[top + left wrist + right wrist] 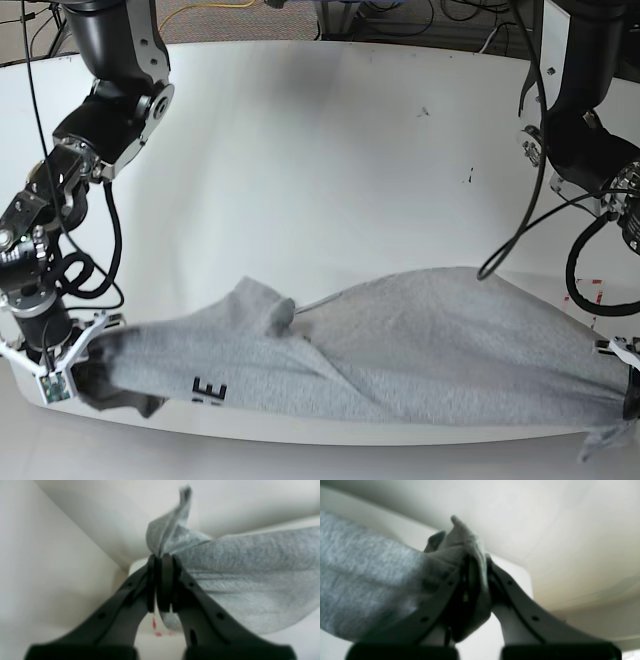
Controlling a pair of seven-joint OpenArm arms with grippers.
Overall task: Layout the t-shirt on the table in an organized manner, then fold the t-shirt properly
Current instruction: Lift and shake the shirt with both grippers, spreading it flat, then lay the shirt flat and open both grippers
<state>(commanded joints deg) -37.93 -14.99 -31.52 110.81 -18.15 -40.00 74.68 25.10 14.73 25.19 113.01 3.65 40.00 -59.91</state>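
Both hands (160, 585) (476, 585) clamped on t-shirt (400, 345).

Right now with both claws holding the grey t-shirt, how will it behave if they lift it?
The t-shirt looks floppy: it sags between the left claw and the right claw. Probably light, as thin fabric bunches at each pinch. Its loose sleeve would likely dangle.

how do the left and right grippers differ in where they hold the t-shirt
The left gripper pinches the t-shirt at the base view's right end, by the table corner; the right gripper pinches the opposite end. Near the right one a black letter shows; near the left, plain grey. Both are shut on cloth.
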